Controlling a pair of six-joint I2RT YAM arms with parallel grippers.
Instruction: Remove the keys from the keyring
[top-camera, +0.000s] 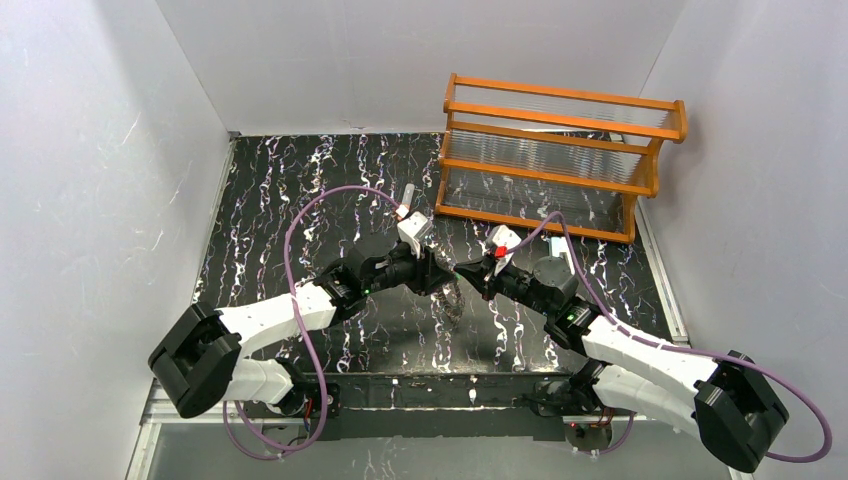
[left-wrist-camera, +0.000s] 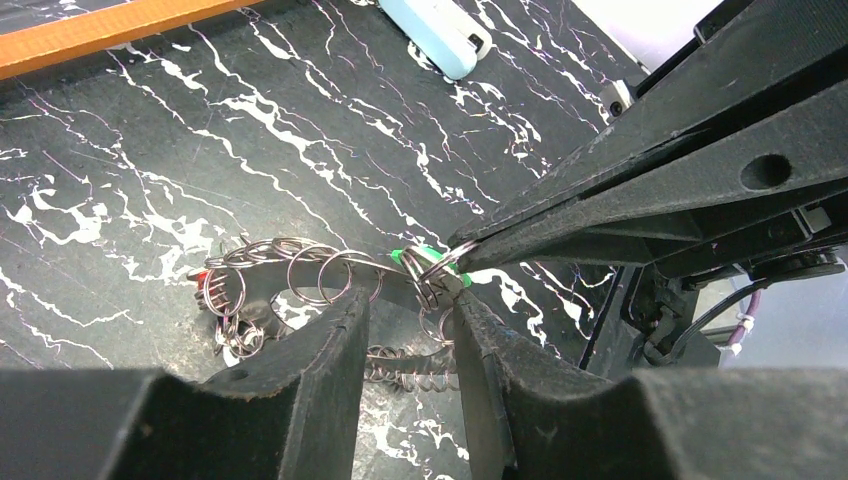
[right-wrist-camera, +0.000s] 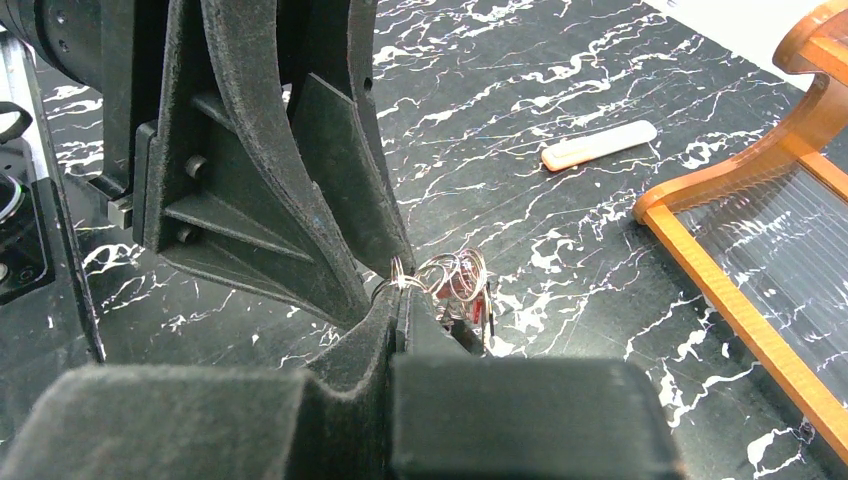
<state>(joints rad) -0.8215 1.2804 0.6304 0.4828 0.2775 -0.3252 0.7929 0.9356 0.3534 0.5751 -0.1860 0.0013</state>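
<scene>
Keyring (left-wrist-camera: 300, 272): grey metal ring crowded with small wire loops, mid-table between the 2 grippers; it is lifted. Green key (left-wrist-camera: 412, 254) is at one end, red key (left-wrist-camera: 203, 274) at the other. Marbled black table (left-wrist-camera: 150, 150) lies open all round, with the orange rack (top-camera: 560, 160) well behind and the pale clip (left-wrist-camera: 435, 30) and tube (right-wrist-camera: 598, 146) apart. Both arms reach inward, well above the table, tips meeting. Left gripper (left-wrist-camera: 410, 310): fingers half-spread, straddling the ring, actual clamp can't be told. Right gripper (left-wrist-camera: 462, 255): tips pressed together on 1 small wire loop (left-wrist-camera: 440, 268) beside the green key.
</scene>
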